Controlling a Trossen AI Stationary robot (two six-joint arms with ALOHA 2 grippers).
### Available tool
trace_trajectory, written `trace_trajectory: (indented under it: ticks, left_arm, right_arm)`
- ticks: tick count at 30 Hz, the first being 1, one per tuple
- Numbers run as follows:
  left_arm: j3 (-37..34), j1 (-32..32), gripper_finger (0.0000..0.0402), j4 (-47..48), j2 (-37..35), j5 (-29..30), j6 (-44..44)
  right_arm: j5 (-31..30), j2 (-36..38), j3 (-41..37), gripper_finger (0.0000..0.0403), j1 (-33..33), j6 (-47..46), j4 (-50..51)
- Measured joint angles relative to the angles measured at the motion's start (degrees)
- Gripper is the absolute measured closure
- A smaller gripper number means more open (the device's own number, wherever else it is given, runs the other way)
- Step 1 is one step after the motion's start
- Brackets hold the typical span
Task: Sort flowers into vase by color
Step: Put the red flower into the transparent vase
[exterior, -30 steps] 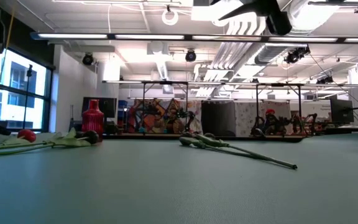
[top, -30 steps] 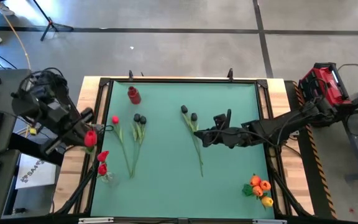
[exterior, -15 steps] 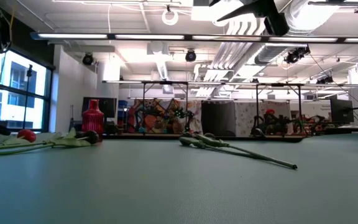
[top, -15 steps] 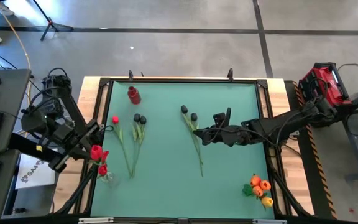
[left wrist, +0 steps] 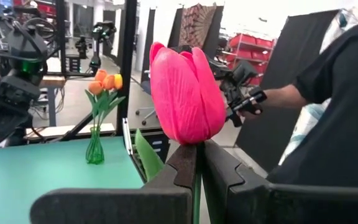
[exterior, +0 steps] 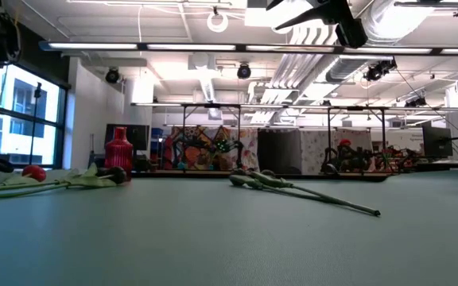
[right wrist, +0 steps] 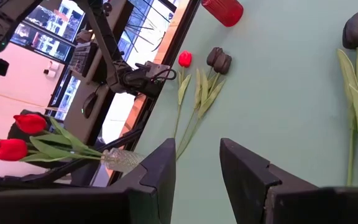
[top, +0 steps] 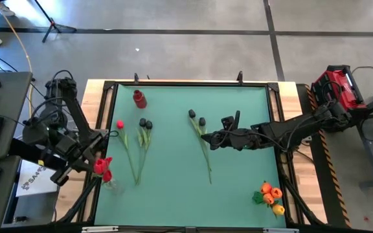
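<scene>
a: red tulip (left wrist: 187, 93) clamped by the stem between the shut fingers of the left gripper (left wrist: 199, 163), head upright just above the tips. carried over the table's left edge, just beside the clear vase (top: 111, 184).

b: contents of that vase?

a: two red tulips (right wrist: 18, 137) already in, seen from the right wrist. orange-yellow bunch (top: 269, 196) standing in a second vase, well apart from the left gripper, near the right arm's side.

b: right gripper (top: 207, 140)?

a: fingers partly apart, nothing between them. hovering just beside the pair of black tulips (top: 201, 139) lying flat under it.

b: left to do?

a: judged roughly half done. still flat on the mat (top: 173, 155), between the two grippers: one red tulip (top: 120, 125) and two more black tulips (top: 145, 123). red vase (top: 139, 98) at the far side with no flowers visible in it, presumably meant for the black ones. red group near completion once the held stem goes in.

b: writing, brands, labels?

a: none legible. paper (top: 31, 178) with dark print beside the left arm, too small to read.
</scene>
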State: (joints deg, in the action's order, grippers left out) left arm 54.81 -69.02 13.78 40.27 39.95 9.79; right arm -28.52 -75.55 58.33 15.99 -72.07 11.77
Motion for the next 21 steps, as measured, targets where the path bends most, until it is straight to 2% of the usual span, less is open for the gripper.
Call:
trace_trajectory:
  ticks: [7, 13, 21]
  left_arm:
    - [-3.9, -1.5, 0.0401, -6.2, 0.0, 2.8, -3.0]
    - [-4.0, -1.7, 0.0401, -8.1, -0.1, 4.2, -8.0]
    - [-4.0, -1.6, 0.0401, -9.0, 0.2, 4.3, -8.5]
  right_arm:
    - [0.3, 0.0, 0.0, 0.0289, 0.0, -0.1, -0.1]
    - [1.1, 0.0, 0.0, 0.0289, 0.0, -0.1, -0.5]
    - [1.7, 0.0, 0.0, 0.0289, 0.0, -0.1, -0.5]
